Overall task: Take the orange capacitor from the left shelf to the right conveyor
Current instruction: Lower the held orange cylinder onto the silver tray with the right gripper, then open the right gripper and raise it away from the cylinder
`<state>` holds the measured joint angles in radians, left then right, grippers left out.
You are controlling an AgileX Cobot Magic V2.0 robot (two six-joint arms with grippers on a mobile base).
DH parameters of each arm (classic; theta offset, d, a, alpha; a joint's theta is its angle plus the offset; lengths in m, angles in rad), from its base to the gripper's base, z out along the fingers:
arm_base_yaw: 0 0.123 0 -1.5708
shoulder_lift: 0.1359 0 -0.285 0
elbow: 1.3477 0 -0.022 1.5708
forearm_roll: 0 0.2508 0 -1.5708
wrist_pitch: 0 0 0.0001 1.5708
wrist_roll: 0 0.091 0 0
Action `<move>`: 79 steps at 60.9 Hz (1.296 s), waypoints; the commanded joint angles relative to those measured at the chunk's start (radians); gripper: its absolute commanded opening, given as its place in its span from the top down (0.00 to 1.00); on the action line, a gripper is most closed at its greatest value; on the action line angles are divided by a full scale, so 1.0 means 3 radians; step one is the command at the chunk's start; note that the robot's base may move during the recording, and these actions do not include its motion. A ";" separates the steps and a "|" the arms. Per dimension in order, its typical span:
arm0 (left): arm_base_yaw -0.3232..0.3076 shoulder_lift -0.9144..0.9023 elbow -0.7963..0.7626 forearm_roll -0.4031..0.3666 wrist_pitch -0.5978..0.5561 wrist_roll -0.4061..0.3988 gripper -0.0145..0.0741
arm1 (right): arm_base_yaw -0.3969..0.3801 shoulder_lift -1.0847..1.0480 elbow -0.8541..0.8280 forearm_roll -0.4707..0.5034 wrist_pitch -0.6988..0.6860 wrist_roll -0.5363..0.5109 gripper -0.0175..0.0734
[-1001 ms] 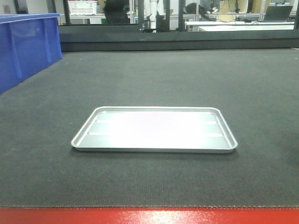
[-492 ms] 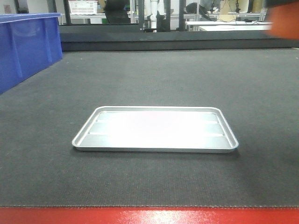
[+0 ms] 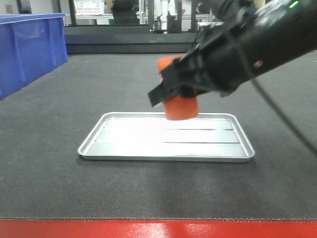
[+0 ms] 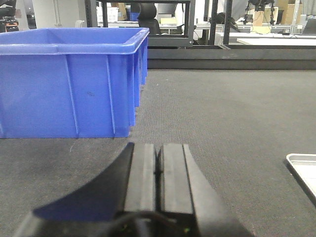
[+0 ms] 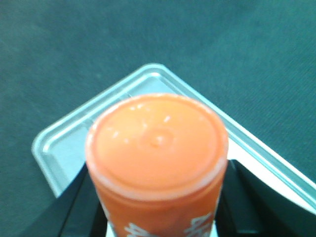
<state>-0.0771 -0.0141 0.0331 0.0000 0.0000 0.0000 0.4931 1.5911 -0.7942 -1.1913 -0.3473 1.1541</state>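
While the right gripper (image 3: 179, 88) pinches its sides, the orange capacitor (image 3: 181, 110) hangs tilted over the far edge of the silver tray (image 3: 124, 150), mid-belt on the right conveyor (image 3: 49, 188). Can't tell if it touches. Rt wrist cam: capacitor's round end fills the view, tray corner beneath. Left gripper (image 4: 158, 170) sits low, jaws pressed together w/ nothing between, blue bin (image 4: 69, 84) ahead at the belt's left edge.

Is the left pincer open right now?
No, the left wrist view shows the left pincer fully closed, its dark fingers pressed flat together with nothing between them.
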 commanded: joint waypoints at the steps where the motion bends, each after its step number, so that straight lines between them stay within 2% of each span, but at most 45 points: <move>1: 0.0008 0.0034 -0.0026 -0.0018 -0.0300 0.0000 0.95 | -0.0009 0.0002 -0.0179 0.0033 -0.0159 -0.0071 0.74; 8: 0.0008 0.0034 -0.0026 -0.0018 -0.0300 0.0000 0.95 | -0.0009 0.0138 -0.0245 0.0033 -0.0123 -0.0071 0.70; 13: 0.0008 0.0034 -0.0026 -0.0018 -0.0300 0.0000 0.95 | -0.0009 0.0208 -0.0301 0.0033 -0.0116 -0.0071 0.63; 16: 0.0008 0.0034 -0.0026 -0.0018 -0.0300 0.0000 0.95 | -0.0009 0.0225 -0.0330 0.0049 -0.0119 -0.0071 0.56; 26: 0.0008 0.0034 -0.0026 -0.0018 -0.0300 0.0000 0.95 | -0.0009 0.0225 -0.0410 0.0059 -0.0150 -0.0071 0.21; 32: 0.0008 0.0034 -0.0026 -0.0018 -0.0300 0.0000 0.95 | -0.0009 0.0225 -0.0410 0.0059 -0.0154 -0.0071 0.12; 53: 0.0008 0.0034 -0.0026 -0.0018 -0.0300 0.0000 0.95 | -0.0009 0.0142 -0.0410 0.0059 -0.0235 -0.0065 0.12; 72: 0.0008 0.0034 -0.0026 -0.0018 -0.0300 0.0000 0.95 | -0.0016 -0.0512 -0.0410 0.0059 0.0071 -0.0064 0.12; 76: 0.0008 0.0034 -0.0026 -0.0018 -0.0300 0.0000 0.95 | -0.0013 -0.0655 -0.0410 0.0059 0.0102 0.0006 0.14; 79: 0.0008 0.0034 -0.0026 -0.0018 -0.0300 0.0000 0.95 | -0.0013 -0.0776 -0.0410 0.0059 0.0114 0.0117 0.22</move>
<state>-0.0771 -0.0141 0.0331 0.0000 0.0000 0.0000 0.4931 1.4452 -0.8853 -1.1913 -0.2940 1.1586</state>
